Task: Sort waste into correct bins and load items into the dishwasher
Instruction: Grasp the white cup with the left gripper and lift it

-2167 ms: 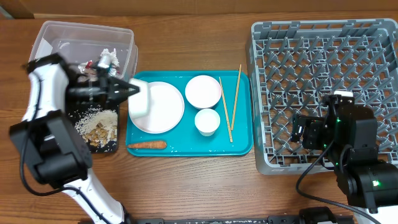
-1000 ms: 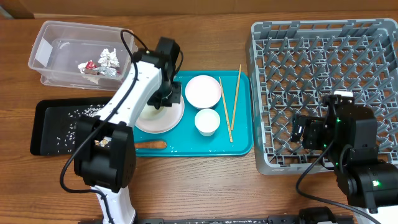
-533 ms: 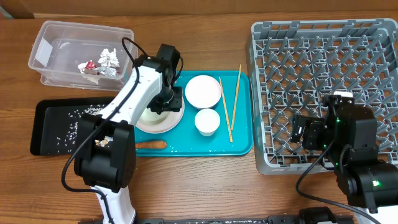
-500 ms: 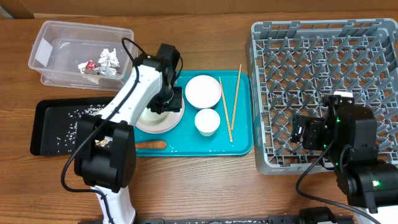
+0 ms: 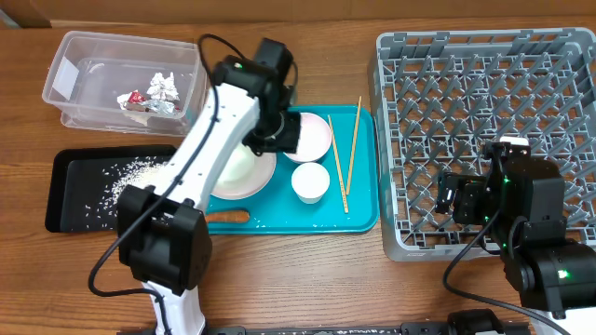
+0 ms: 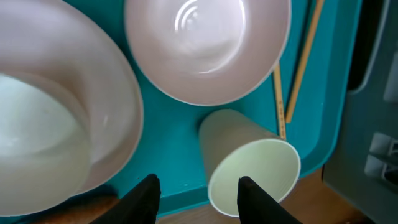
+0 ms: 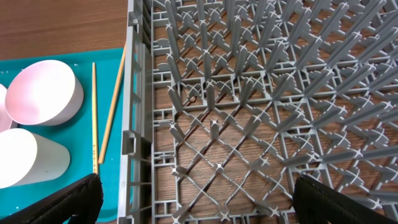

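Left hand [image 6: 198, 186] open, empty, over teal tray [image 6: 168, 149] beside cup [image 6: 249, 168]. Right hand [image 7: 196, 190] wide open, empty, above rack [image 7: 249, 93]. Foil [image 5: 164, 86] and wrapper [image 5: 130, 99] are in clear tub [image 5: 65, 65], rice [image 5: 130, 172] on black tray [image 5: 70, 214]. Left to do: carrot [image 5: 222, 217], plate [image 5: 237, 172], bowl [image 5: 312, 135], cup, chopsticks [image 5: 349, 158], all on teal tray; rack holds no dishes.

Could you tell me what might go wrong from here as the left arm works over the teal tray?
1. The left gripper hangs open with one fingertip overlapping the side of the small white cup in the wrist view. If it comes down off-centre, that finger could knock the cup over rather than straddle it.
2. The chopsticks lie loose just beyond the cup, so a nudged cup may scatter them across the teal tray.
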You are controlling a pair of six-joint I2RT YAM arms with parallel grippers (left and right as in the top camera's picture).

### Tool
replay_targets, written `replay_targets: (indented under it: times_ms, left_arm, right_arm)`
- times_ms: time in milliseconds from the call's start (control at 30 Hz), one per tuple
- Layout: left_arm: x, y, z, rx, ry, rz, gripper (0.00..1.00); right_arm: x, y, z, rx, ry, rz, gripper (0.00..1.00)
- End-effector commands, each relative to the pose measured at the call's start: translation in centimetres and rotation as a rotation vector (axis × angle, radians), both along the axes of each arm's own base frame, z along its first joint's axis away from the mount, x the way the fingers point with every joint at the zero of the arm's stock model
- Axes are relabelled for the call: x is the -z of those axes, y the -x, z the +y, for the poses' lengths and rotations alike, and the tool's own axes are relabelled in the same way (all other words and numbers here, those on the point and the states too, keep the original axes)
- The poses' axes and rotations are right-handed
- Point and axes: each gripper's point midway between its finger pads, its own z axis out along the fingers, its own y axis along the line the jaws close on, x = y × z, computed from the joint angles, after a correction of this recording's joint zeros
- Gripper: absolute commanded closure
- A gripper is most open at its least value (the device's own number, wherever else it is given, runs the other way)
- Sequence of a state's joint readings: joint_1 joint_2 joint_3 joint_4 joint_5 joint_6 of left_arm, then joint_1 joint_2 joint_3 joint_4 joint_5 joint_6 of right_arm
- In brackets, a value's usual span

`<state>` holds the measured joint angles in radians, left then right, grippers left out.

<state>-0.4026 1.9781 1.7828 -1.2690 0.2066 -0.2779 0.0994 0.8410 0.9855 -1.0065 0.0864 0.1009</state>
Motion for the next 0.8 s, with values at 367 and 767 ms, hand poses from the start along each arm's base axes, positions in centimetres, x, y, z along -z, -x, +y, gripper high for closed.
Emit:
replay_targets:
  times_ms: [367,767]
  left_arm:
    - [5.7,4.7,-0.9,0.069,-0.079,0.09,0.68]
    - [-1.4,3.1,-3.3,0.189,0.324,0.103,0.96]
  right_arm:
    - [-1.4,-0.2,-0.2,0.013,0.001,-0.039,0.0]
    - [-2.0,-0.1,-5.2,0.271,0.161,-0.063,0.0]
